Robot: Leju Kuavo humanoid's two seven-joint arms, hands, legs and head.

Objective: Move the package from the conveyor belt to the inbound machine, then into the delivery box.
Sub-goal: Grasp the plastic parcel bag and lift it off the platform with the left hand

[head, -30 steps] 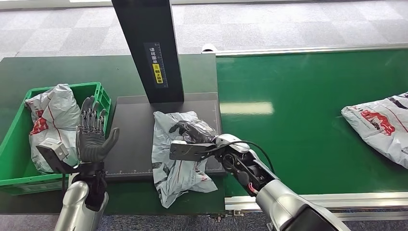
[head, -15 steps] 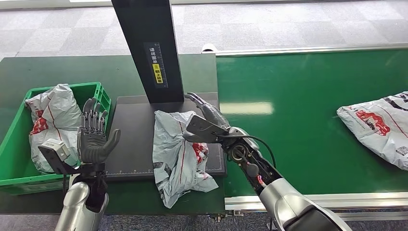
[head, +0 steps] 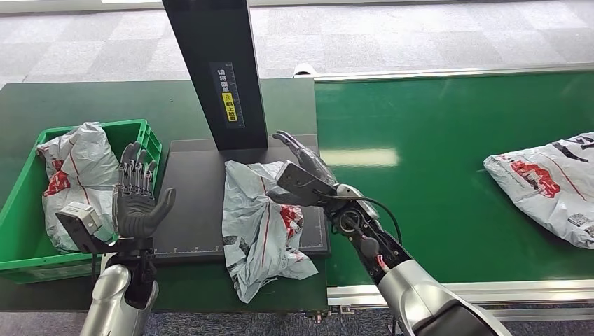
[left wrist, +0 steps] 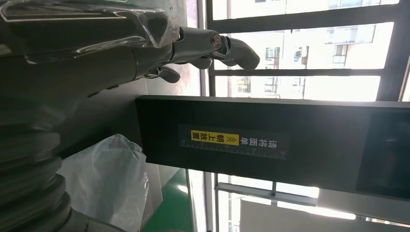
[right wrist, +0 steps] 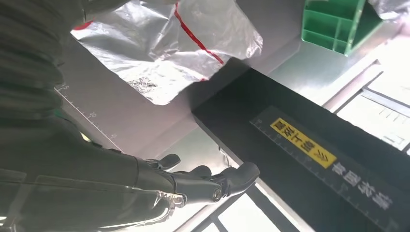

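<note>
Lifted off since a second ago, right hand (head: 302, 175) hovers spread above the package (head: 260, 220) on the inbound machine's platform (head: 192, 203). Left hand (head: 136, 199), spread beside platform, should grip package's near edge.

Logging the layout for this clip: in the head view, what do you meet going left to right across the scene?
Green crate holding a package → left hand → package on the machine plate → right hand → package on the belt.
</note>
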